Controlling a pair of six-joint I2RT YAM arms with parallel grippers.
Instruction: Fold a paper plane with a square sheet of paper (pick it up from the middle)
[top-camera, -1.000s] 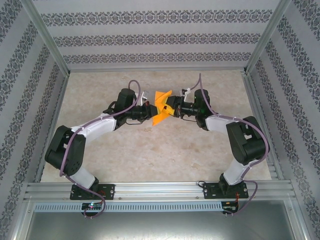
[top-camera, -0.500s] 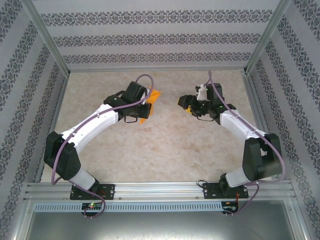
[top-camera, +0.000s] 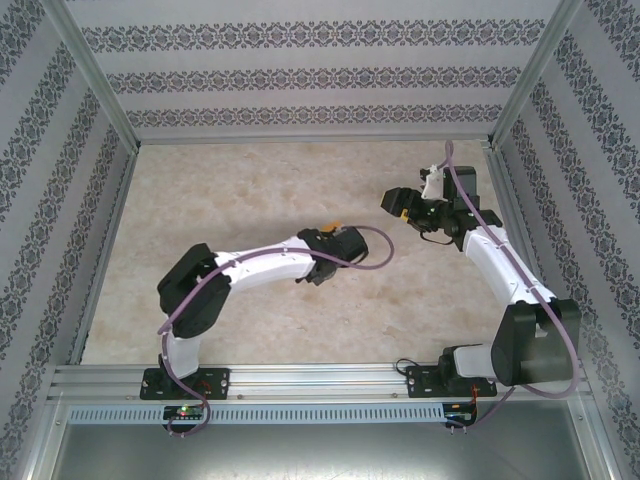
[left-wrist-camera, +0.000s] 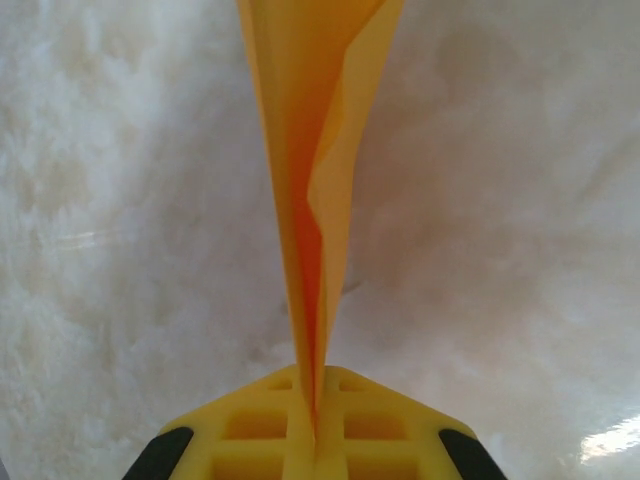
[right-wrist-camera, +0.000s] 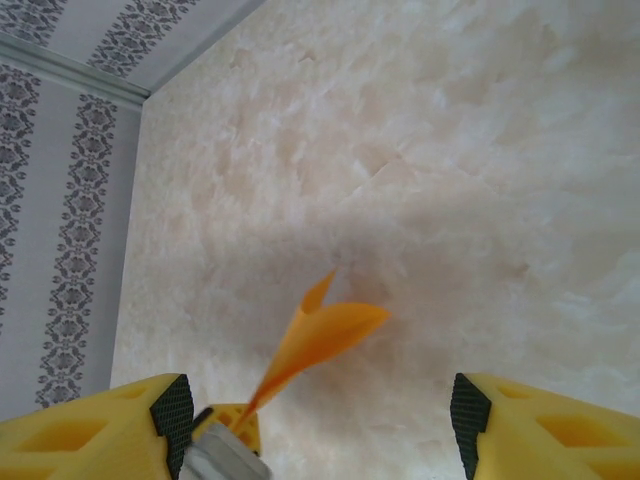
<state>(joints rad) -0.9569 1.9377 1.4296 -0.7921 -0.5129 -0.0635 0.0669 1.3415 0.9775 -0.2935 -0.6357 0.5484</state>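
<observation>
The left hand pinches the folded orange paper by one end above mid-tabletop, while the right hand hangs wide and empty, well apart. Folding looks nearly done; the next move likely calls for a gentle set-down.

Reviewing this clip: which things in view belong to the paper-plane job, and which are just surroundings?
Job:
- orange paper, folded, pinched in the shut left gripper
- right gripper, open, apart from the paper

Surroundings:
- marbled table
- patterned walls
- metal frame
</observation>
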